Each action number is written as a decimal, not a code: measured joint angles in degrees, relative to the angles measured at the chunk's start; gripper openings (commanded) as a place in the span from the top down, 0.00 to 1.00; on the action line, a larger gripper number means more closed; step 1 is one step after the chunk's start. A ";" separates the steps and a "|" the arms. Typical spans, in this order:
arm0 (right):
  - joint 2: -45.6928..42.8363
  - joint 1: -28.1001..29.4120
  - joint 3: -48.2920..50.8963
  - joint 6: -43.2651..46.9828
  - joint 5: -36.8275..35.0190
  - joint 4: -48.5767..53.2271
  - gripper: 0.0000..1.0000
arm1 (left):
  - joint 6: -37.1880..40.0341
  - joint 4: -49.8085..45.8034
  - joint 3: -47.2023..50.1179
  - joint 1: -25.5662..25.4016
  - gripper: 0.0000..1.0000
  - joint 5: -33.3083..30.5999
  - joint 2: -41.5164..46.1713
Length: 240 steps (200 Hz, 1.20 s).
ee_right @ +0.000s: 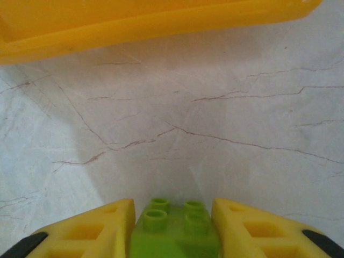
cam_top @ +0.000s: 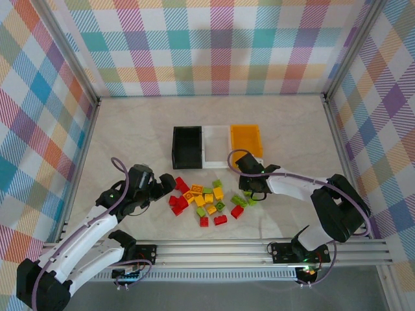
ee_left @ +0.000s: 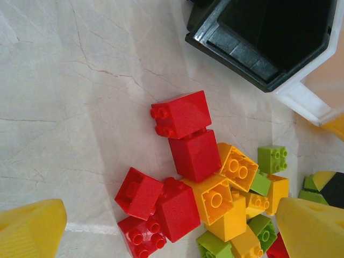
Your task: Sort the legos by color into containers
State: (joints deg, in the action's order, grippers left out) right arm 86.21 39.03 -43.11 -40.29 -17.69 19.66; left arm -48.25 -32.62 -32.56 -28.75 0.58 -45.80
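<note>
- The step in hand looked like carrying one lime green brick (ee_right: pixel 174 232) to a bin. To do it well, the grip needed to stay firm and the brick needed to clear the bin wall before being let go squarely over the opening.
- Since the orange bin (cam_top: pixel 246 139) suited the yellow-orange pieces best, the green one probably belonged in the white bin (cam_top: pixel 217 138) or the black bin (cam_top: pixel 188 148). All three stood in a row at 12 o'clock from the pile of bricks (cam_top: pixel 204 197).
- The right end effector (ee_right: pixel 174 217) was clenched narrowly on that lime green brick. A yellow finger pressed against each side, and the studs faced the wrist camera.
- It sat over bare table (ee_right: pixel 177 118), with the orange bin's wall close by at 12 o'clock in the wrist view. In the overhead view it was at 3 o'clock from the pile.
- The left end effector (ee_left: pixel 172 231) was released and spread wide, holding and touching nothing.
- It hovered above the red bricks (ee_left: pixel 183 134) at the pile's 9 o'clock edge, with the black bin's corner at 1 o'clock in its view. A red brick lying apart from its neighbours would have been the safest one to pick.
</note>
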 measured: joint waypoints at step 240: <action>-9.44 -4.13 -6.47 4.15 1.95 1.53 0.71 | 0.52 -0.17 0.20 0.00 0.00 -1.07 2.86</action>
State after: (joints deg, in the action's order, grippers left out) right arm 76.77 34.89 -49.58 -36.14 -15.75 21.19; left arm -47.72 -32.80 -32.36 -28.75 -0.49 -42.94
